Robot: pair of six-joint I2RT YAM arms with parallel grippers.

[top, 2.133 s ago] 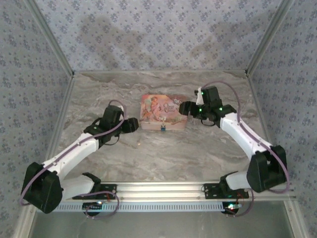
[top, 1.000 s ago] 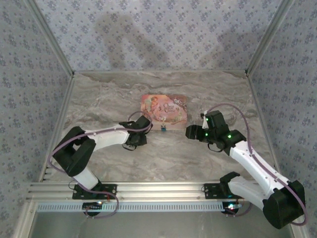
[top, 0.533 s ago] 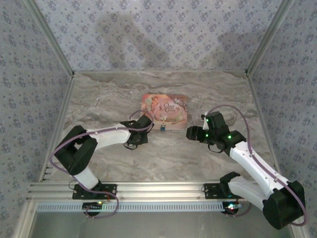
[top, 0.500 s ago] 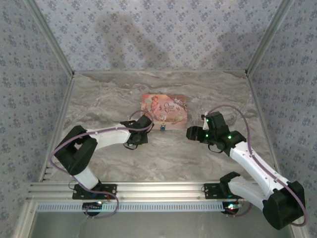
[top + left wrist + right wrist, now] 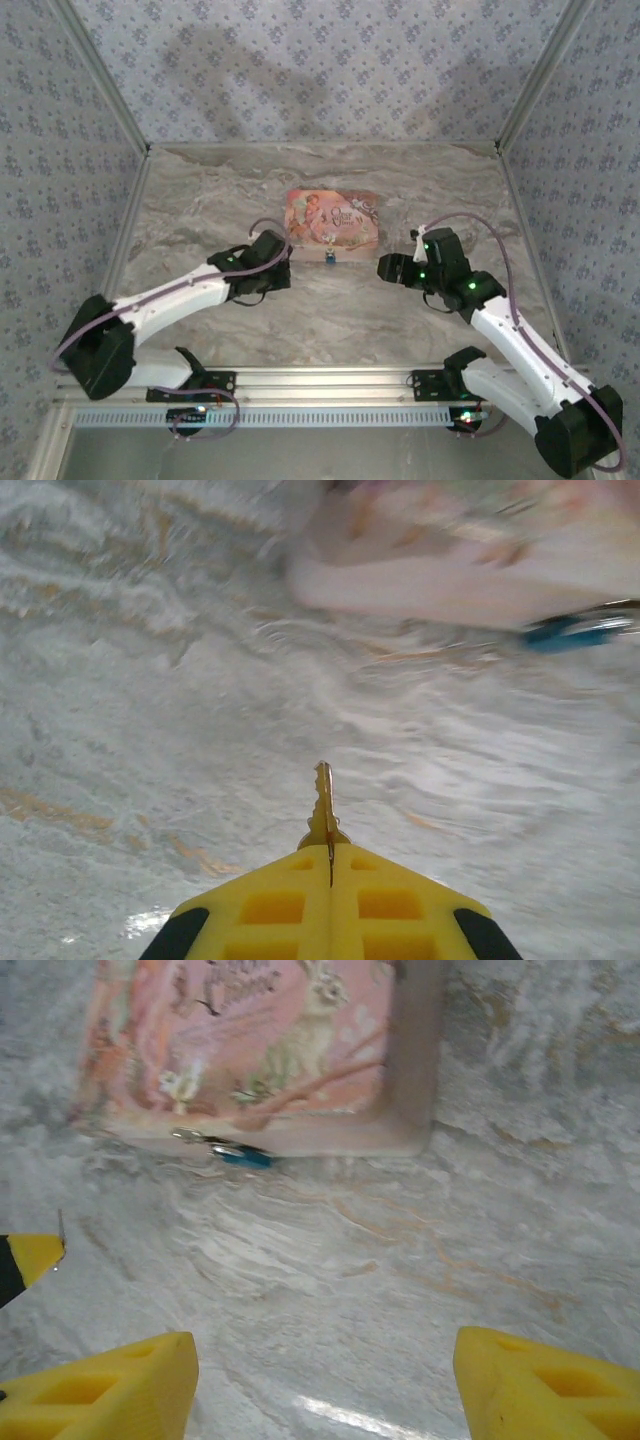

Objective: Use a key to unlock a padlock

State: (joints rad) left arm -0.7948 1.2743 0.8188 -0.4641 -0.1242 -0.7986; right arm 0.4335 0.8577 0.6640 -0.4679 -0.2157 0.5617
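Left hand clenched on key; right hand spread, empty. Next: steady padlock, align key blade with its keyhole.

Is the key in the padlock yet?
No, the key juts from the shut left gripper over bare table, well apart from the padlock.
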